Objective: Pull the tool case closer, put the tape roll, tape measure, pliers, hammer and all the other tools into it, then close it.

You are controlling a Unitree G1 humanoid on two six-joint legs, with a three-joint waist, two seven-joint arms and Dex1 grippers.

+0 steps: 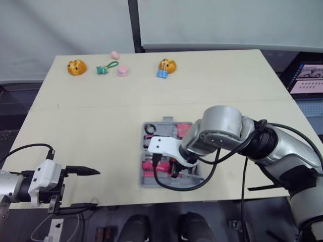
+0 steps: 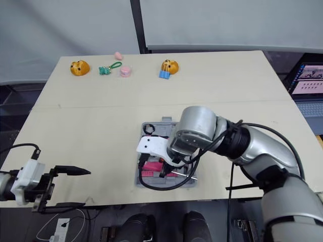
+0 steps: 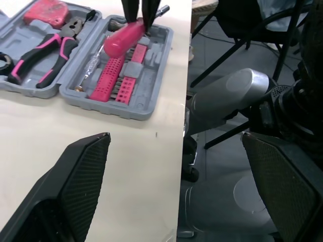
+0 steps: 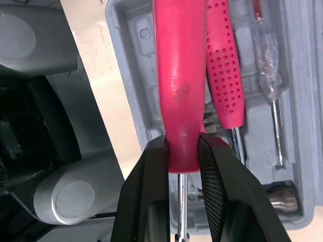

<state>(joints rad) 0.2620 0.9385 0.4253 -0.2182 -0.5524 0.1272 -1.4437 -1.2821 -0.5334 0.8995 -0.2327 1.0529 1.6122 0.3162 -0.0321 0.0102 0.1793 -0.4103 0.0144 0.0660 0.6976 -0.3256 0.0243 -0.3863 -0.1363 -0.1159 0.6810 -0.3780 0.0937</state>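
Fingers (image 4: 146, 201) of the down-turned right gripper (image 4: 181, 143) clamp a pink-handled screwdriver (image 4: 179, 75) over the grey plastic tool case (image 1: 162, 123). Left gripper (image 1: 96, 189), level, gapes.

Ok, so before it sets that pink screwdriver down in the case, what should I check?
1. Grip: the right gripper is shut on the screwdriver: ok.
2. Position: the screwdriver hangs over the open tool case: ok.
3. Free slot beneath it: cannot tell.
4. Packed: the pliers lie inside the case: ok.
5. Clearance: the left gripper is open, apart from the case: ok.
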